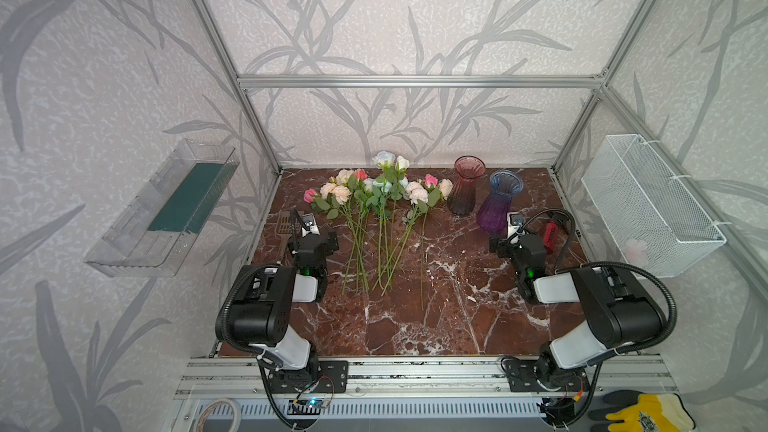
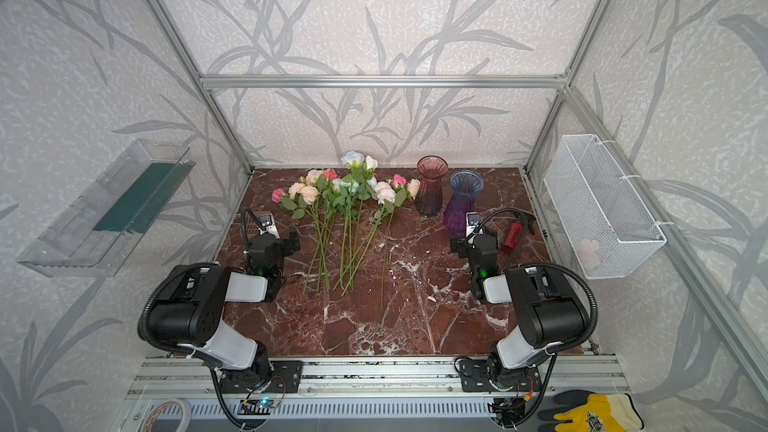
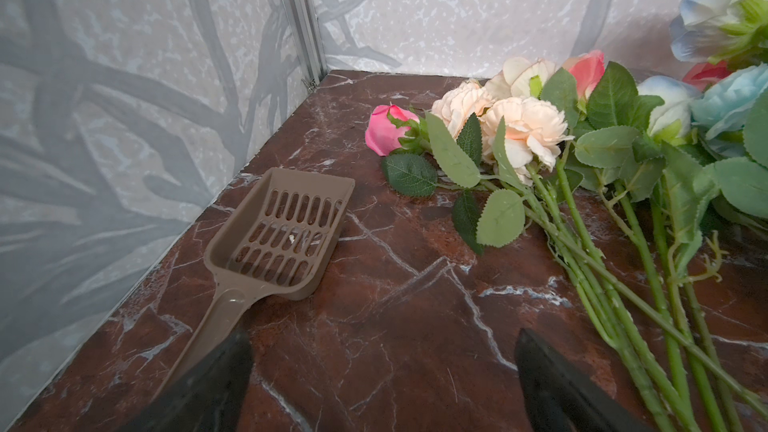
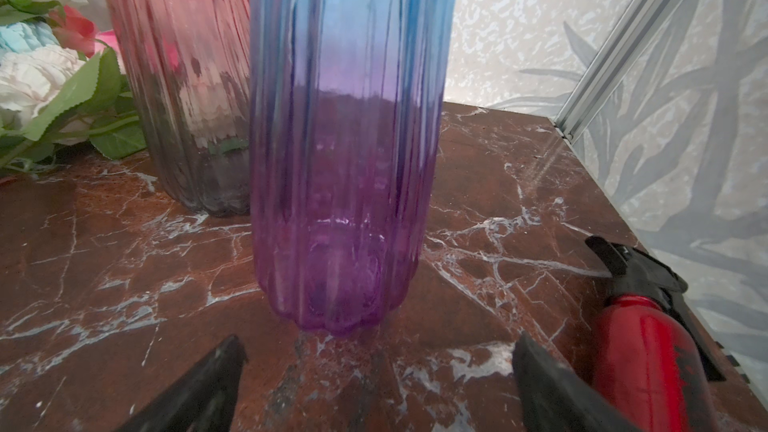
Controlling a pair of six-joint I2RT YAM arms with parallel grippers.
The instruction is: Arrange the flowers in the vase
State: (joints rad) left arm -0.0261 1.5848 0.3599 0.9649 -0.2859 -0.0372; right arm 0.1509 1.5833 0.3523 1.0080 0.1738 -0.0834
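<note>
Red-brown marbled tabletop (image 1: pixel 415 326) fills the walled cell, and nothing of the job looks done yet. At far left a brown slotted scoop (image 3: pixel 224 313) lies by the wall. Just near of it the left gripper (image 3: pixel 382 347) sits low over the table, jaws spread wide and empty, with the stems just to its right. Across the middle the flowers (image 1: pixel 340 193) lie flat in a loose fan, heads toward the far wall, stem ends pointing near, every one on the table. Right of them the pink vase (image 1: pixel 467 189) and the blue-to-purple vase (image 1: pixel 498 205) stand upright close together, both empty as far as the glass shows. The right gripper (image 4: pixel 378 347) faces the purple base, near but apart, jaws wide and holding nothing, a red spray bottle (image 4: pixel 640 351) lying to its right. All the stems are left to pick and place; which vase is meant I cannot tell
</note>
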